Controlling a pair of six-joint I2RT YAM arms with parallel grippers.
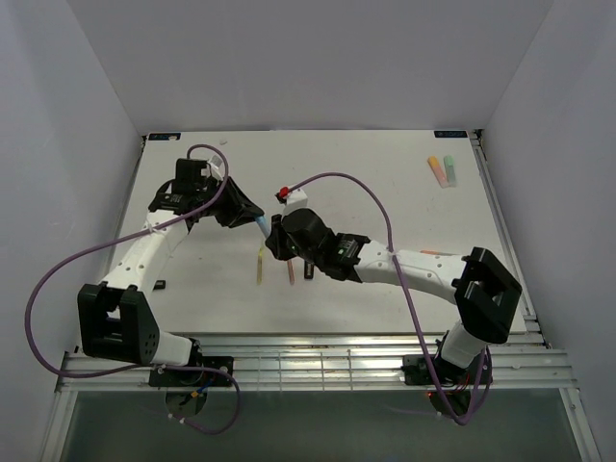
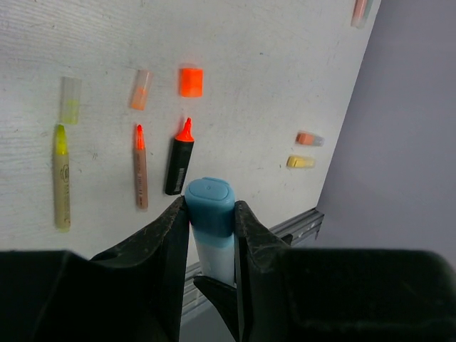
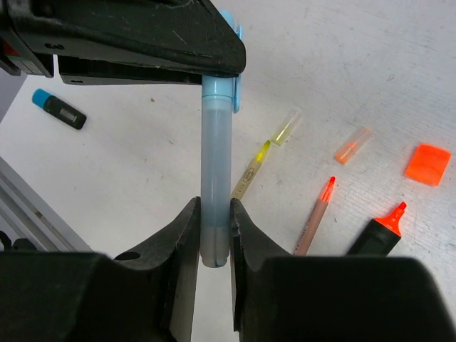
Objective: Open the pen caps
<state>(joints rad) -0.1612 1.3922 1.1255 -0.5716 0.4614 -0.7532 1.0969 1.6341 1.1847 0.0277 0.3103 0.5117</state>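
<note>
A pale blue pen (image 3: 215, 171) hangs in the air between both grippers. My left gripper (image 2: 211, 214) is shut on its darker blue cap (image 2: 210, 203), whose end faces the left wrist camera. My right gripper (image 3: 214, 228) is shut on the far end of the pen's body. From above, the two grippers (image 1: 252, 217) (image 1: 279, 239) meet nose to nose over the table's middle, with a short stretch of the blue pen (image 1: 263, 227) showing between them. The cap (image 3: 226, 78) still sits on the body.
Below lie an uncapped yellow pen (image 2: 61, 178) with its clear cap (image 2: 70, 100), an orange-tipped pen (image 2: 140, 171) with its cap (image 2: 141, 89), and a black orange highlighter (image 2: 180, 160) with its orange cap (image 2: 191, 81). A blue-capped black highlighter (image 3: 58, 109) lies apart. Two pastel pens (image 1: 443, 170) rest far right.
</note>
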